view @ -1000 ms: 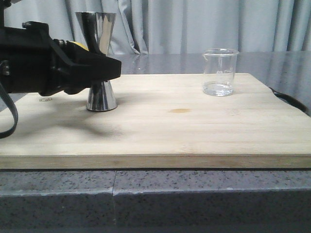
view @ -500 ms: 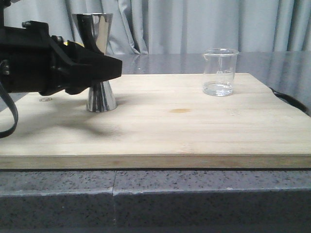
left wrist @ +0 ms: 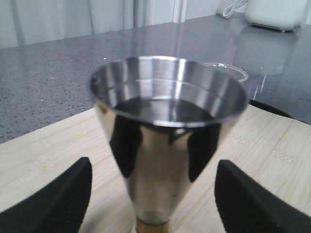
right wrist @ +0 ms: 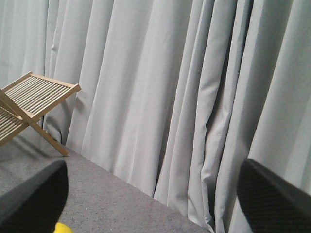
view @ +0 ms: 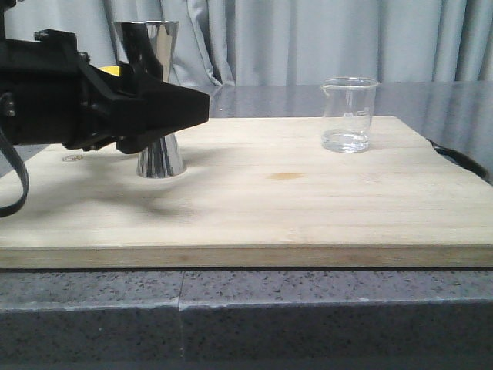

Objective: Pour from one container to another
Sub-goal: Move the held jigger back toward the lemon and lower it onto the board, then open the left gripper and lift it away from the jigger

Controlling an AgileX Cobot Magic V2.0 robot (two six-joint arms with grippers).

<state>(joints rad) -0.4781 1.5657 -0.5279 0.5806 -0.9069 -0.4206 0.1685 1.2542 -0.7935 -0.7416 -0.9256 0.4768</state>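
The steel double jigger stands upright on the left part of the wooden board. My left gripper reaches in from the left at the height of its waist. In the left wrist view the jigger fills the middle, and the left gripper is open, one black finger on each side with a gap to the metal. The glass beaker stands far right on the board with a little clear liquid at its bottom. My right gripper is open and empty, facing curtains.
The board lies on a grey speckled counter with a curtain behind. A black cable lies at the board's right edge. A wooden slatted rack shows in the right wrist view. A white appliance sits far back.
My left gripper has opened wider, and its fingers still reach past the jigger's waist. The jigger's top has shifted slightly left. The beaker has not moved.
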